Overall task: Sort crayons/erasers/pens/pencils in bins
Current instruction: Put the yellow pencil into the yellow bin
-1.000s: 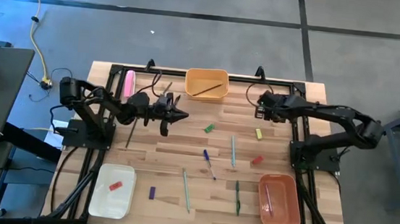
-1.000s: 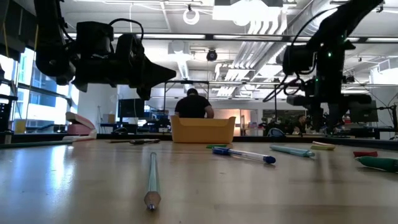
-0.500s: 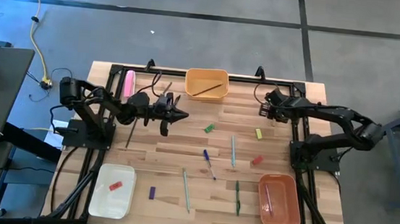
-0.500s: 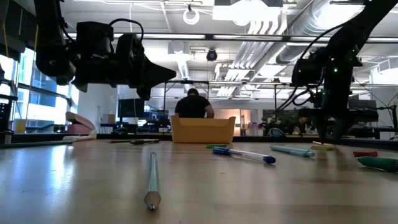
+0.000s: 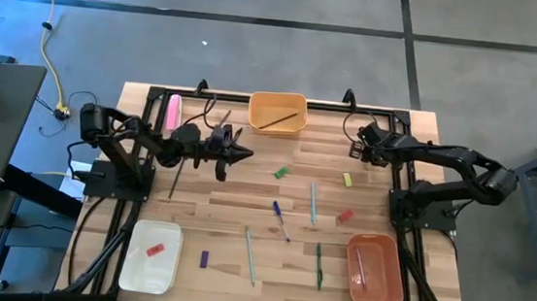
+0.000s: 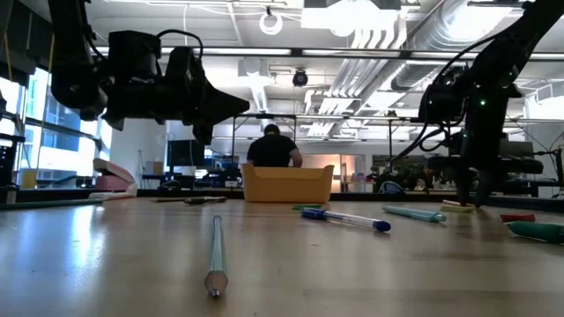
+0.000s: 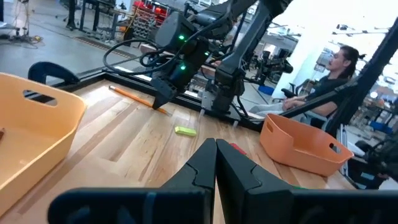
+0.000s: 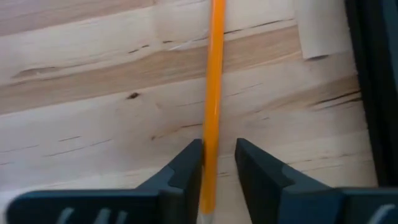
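An orange pencil (image 8: 213, 93) lies flat on the table near its far right corner, also visible as the pencil (image 7: 134, 98) in the left wrist view. My right gripper (image 8: 219, 162) points down over it, open, with one finger on each side of the pencil's shaft. In the high view, that right gripper (image 5: 357, 150) is beside the right arm's base. My left gripper (image 5: 246, 154) hovers level above the table's far middle, shut and empty. The yellow-orange bin (image 5: 278, 112) at the far edge holds one pencil. My right gripper comes from above with its fingers across the pencil's shaft (image 8: 211, 134). The shaft runs close along one finger (image 8: 189, 165), with a gap to the other. I cannot tell whether that finger touches it. The pencil lies flat on the table.
White bin (image 5: 150, 255) at the near left holds a red crayon. Salmon bin (image 5: 375, 270) is at the near right. Pens (image 5: 313, 201), (image 5: 281, 218), (image 5: 251, 254), (image 5: 318, 264) and crayons (image 5: 280, 172), (image 5: 348, 180), (image 5: 345, 216), (image 5: 204, 259) lie scattered mid-table. Pink bar (image 5: 173, 111) is at the far left.
My right gripper has moved toward the table's right edge and come down close to the table, over the orange pencil. The pencil has stayed where it was.
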Robot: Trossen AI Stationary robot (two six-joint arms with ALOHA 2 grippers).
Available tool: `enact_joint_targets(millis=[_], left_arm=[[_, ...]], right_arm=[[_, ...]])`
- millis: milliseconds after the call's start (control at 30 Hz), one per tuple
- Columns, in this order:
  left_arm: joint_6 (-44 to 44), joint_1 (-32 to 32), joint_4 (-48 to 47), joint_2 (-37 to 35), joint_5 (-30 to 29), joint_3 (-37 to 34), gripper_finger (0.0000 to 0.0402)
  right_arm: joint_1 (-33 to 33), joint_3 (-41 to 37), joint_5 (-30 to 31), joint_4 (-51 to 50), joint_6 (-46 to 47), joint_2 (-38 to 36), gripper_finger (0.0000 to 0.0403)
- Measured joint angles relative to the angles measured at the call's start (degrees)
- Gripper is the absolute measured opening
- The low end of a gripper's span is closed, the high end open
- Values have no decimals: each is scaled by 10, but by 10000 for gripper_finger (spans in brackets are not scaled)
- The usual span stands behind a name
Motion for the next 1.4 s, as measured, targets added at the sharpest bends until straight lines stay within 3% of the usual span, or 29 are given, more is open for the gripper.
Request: enact_joint_targets(millis=[233, 400, 633, 800, 1067, 1200, 1400], left_arm=[[-50, 21, -4, 0, 17, 0, 0], [-69, 31, -4, 0, 39, 0, 0], [-96, 33, -4, 0, 38, 1, 0], [-115, 18, -9, 0, 34, 17, 16], [-108, -53, -91, 8, 5, 110, 74], [-95, -78, -103, 47, -7, 174, 105], [-98, -91, -100, 121, -2, 280, 130]], right_arm=[[0, 2, -12, 0, -57, -1, 10], [15, 18, -70, -4, -122, -33, 11], [91, -8, -72, 75, -154, -130, 3], [181, -69, -57, 275, -148, -167, 4], [314, -190, -10, 757, -215, -118, 4], [364, -197, 15, 857, -264, -78, 4], [412, -146, 16, 890, -332, -20, 4]])
